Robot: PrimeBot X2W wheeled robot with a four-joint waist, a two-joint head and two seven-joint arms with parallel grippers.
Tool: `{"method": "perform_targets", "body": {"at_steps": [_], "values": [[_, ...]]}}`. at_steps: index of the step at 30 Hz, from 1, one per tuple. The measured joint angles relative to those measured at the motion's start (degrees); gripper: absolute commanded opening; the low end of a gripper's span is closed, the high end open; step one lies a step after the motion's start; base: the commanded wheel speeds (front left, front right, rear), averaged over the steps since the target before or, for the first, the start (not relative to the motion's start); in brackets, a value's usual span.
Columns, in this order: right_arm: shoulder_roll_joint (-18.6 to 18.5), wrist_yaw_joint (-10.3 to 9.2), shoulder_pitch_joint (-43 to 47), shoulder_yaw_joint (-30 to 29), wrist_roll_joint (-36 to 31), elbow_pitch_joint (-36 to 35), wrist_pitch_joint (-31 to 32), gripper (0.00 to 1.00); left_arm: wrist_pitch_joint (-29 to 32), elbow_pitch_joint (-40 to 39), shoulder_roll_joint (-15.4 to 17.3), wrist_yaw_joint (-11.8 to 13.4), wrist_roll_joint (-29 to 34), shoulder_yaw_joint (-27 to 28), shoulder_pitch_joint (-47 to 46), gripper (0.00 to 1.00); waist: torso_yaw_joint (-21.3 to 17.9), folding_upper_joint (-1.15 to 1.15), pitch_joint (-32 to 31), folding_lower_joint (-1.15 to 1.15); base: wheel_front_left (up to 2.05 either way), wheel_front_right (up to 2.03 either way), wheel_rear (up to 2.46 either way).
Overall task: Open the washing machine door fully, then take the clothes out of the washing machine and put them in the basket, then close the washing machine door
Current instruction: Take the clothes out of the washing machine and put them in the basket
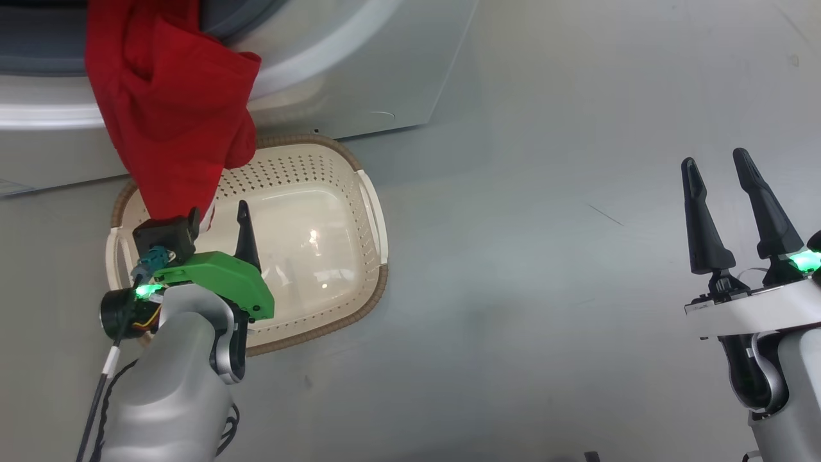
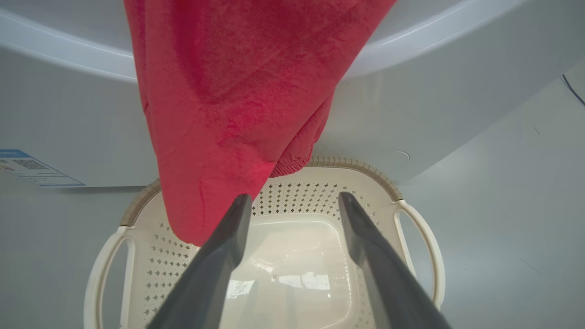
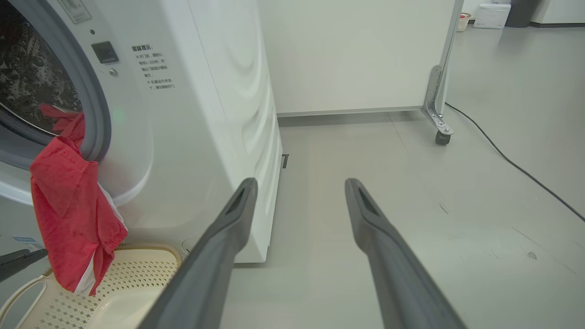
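Quick count: 1 washing machine (image 3: pixel 205 114), 1 basket (image 1: pixel 288 170) with 2 handles (image 1: pixel 380 221), and 1 red garment (image 1: pixel 173 109) that can be counted, any more in the drum is unclear. 2 grippers, left gripper (image 2: pixel 293 197) and right gripper (image 1: pixel 714 157), 2 fingers each, 4 total. 1 blue sticker (image 2: pixel 27 167), 1 floor cable (image 3: pixel 512 160), 1 caster wheel (image 3: pixel 441 137).

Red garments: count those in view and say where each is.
1: a red garment hangs from the washing machine opening, its lower end over the basket. More may lie hidden inside the drum.
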Motion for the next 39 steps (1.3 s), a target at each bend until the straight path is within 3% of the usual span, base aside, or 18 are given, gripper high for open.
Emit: {"method": "perform_targets", "body": {"at_steps": [7,13,23,39], "values": [[-0.9,0.00,0.7,-0.1,-1.5,0.7,0.0,1.00,0.0,-7.5,-0.1,0.0,0.5,-2.2,2.4,1.00,2.7,0.00,-3.2,0.00,0.00,0.00,0.00],[-1.1,0.00,2.5,0.0,-3.0,1.6,0.0,1.00,0.0,-16.9,-0.2,0.0,4.7,1.0,4.4,1.00,5.4,0.00,-6.4,0.00,0.00,0.00,0.00],[0.8,0.00,5.6,1.1,-4.4,2.8,0.0,1.00,0.0,-26.0,-0.2,0.0,12.4,3.7,13.7,1.00,9.3,0.00,-13.1,0.00,0.00,0.00,0.00],[4.1,-0.01,10.7,2.3,-6.5,4.4,0.0,1.00,0.0,-31.7,0.0,0.0,15.4,3.1,25.6,1.00,10.9,0.00,-22.0,0.00,0.00,0.00,0.00]]}}
